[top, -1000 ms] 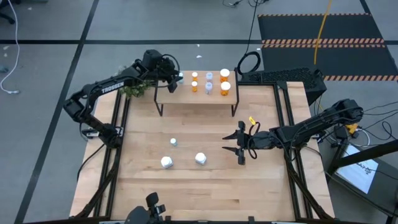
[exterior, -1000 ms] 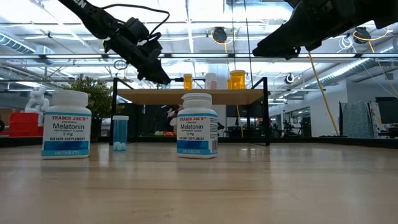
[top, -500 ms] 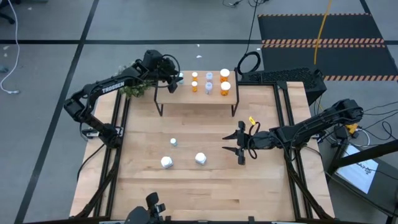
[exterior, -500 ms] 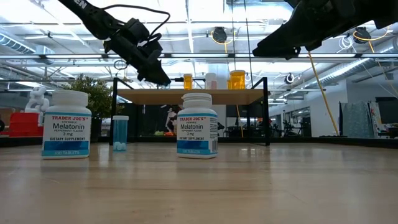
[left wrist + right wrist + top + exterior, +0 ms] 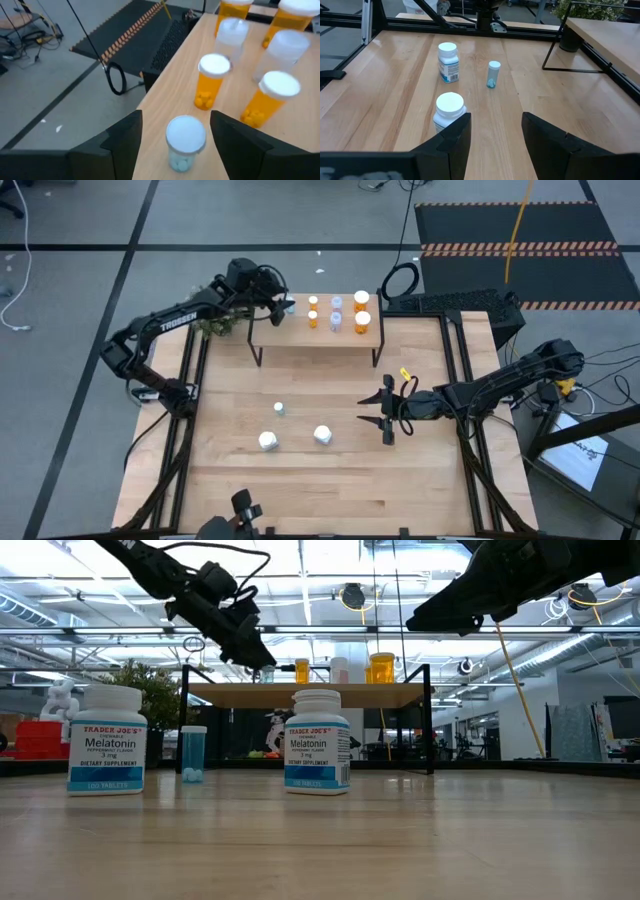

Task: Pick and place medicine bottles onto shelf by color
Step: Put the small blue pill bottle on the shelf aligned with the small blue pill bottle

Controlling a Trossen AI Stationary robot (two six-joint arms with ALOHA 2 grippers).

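The shelf stands at the table's far edge. On it are orange bottles, pale bottles and two larger orange ones. A small pale blue bottle stands upright on its base at the shelf's left end. My left gripper is open, one finger on either side of that bottle, apart from it. My right gripper hovers open over the table's right half. Two white bottles and a small blue one stand on the table.
A potted plant sits behind the left arm, off the shelf's left end. A black keyboard and a cable loop lie at the far right. Black frame rails run along both table sides. The strip of table nearer than the white bottles is bare wood.
My left gripper has opened at the shelf's left end and let go of the small pale blue bottle, which stays standing on the shelf. The arm has hardly moved.
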